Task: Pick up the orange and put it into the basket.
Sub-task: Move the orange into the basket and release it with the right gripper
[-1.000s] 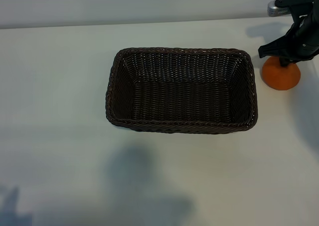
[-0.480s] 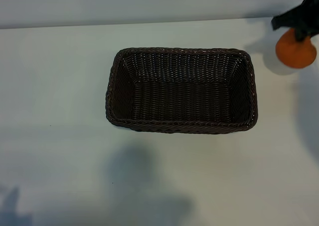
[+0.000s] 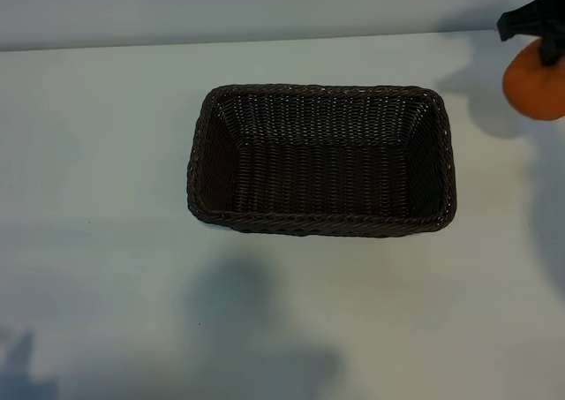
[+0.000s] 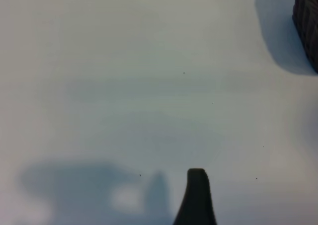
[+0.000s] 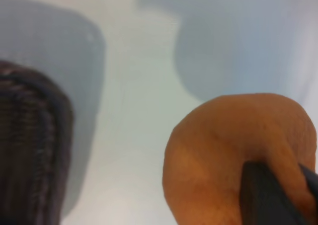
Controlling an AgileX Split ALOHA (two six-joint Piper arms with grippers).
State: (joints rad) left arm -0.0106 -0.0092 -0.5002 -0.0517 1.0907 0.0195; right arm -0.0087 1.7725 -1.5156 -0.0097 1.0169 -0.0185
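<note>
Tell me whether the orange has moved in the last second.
Yes. The orange, held by the right gripper, has risen off the table and now sits farther from the basket, toward the exterior view's upper right.

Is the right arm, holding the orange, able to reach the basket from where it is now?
Probably yes. The right tool holds the orange lifted beside the basket, whose open inside holds nothing; nothing stands between them.

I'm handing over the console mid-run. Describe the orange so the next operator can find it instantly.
Start at the dark woven basket in the middle of the white table, then look past its right end to the picture's far right edge. The orange hangs there, lifted clear of the table, in the right gripper: round, dull-skinned, the only brightly coloured thing.
</note>
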